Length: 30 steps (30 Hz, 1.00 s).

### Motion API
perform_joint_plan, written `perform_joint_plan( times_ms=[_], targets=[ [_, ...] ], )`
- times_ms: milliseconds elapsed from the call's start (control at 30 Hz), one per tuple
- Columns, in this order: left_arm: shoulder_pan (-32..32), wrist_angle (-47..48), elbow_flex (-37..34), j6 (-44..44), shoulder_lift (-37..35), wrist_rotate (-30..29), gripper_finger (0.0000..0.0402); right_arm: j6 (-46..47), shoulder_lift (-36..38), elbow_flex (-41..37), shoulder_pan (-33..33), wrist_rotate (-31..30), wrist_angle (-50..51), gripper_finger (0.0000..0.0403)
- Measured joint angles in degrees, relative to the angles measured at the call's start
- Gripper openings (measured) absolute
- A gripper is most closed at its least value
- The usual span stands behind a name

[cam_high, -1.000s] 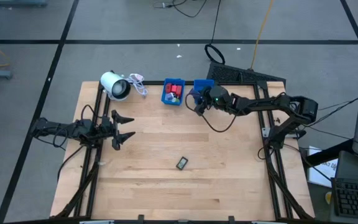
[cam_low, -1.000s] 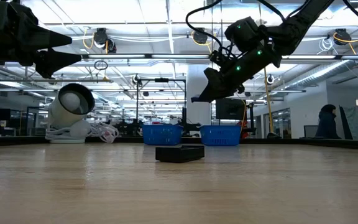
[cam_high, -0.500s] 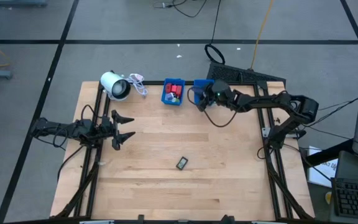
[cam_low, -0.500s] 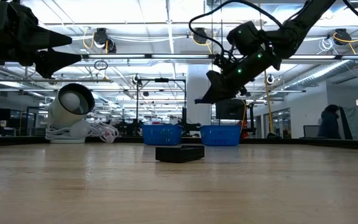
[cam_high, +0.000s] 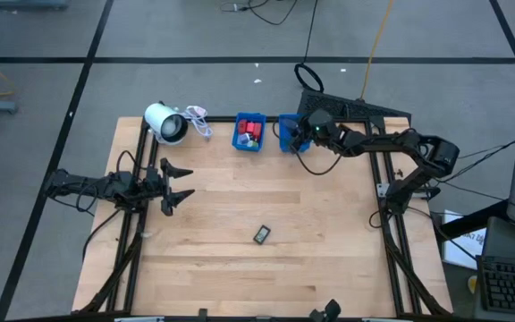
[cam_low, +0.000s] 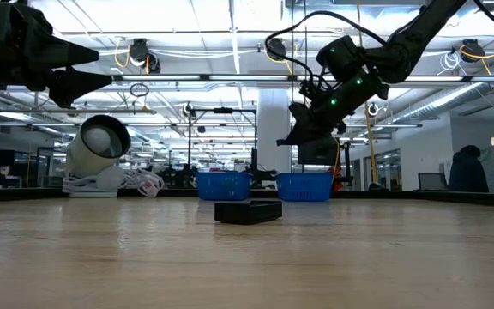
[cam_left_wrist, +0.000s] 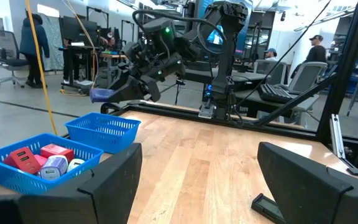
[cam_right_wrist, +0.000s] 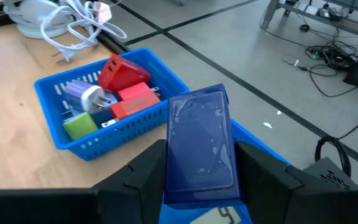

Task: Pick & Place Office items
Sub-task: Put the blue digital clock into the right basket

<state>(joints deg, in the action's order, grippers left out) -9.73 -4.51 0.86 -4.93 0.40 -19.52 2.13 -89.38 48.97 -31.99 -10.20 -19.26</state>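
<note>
Wood of the table (cam_high: 240, 224) runs bare across most of the near half, where one small dark item (cam_high: 262, 234) lies alone, well apart from both arms; the low view shows it as a flat dark block (cam_low: 248, 211) in front of the bins. At the table's left edge, the left gripper (cam_high: 179, 182) hangs above the surface with its jaws spread wide and nothing between them. Farther back, along the far edge, a white lamp stands on its base with a tangle of white cable (cam_high: 198, 120) just beside it. Next along that edge stands a blue bin (cam_high: 249, 132) that holds several small items, red blocks (cam_right_wrist: 128, 84) among them, with a green piece (cam_right_wrist: 80, 126) and a pale plug (cam_right_wrist: 84, 96). Just beside it stands a second blue bin (cam_high: 287, 131), and the right gripper (cam_high: 297, 135) hovers over it, jaws pinching a flat blue rectangular piece (cam_right_wrist: 199, 144) held nearly flat above the bin's rim.
</note>
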Motion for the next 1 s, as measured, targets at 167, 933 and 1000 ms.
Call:
perform_joint_plan(
  times_ms=[167, 933, 1000],
  targets=[
    [0.01, 0.0, 0.0, 0.0, 0.02, -0.01, 0.0324, 0.1, -0.02, 0.0, -0.85, 0.0, 1.2, 0.0164],
    [0.01, -0.01, 0.0, 0.0, 0.01, 0.0, 0.0324, 2.0, -0.02, 0.0, -8.19, 4.53, 1.54, 0.0164],
    [0.0, -0.01, 0.0, 0.0, 0.01, 0.01, 0.0324, 2.69, -0.02, 0.0, -8.17, 4.57, 1.54, 0.0164]
  ],
)
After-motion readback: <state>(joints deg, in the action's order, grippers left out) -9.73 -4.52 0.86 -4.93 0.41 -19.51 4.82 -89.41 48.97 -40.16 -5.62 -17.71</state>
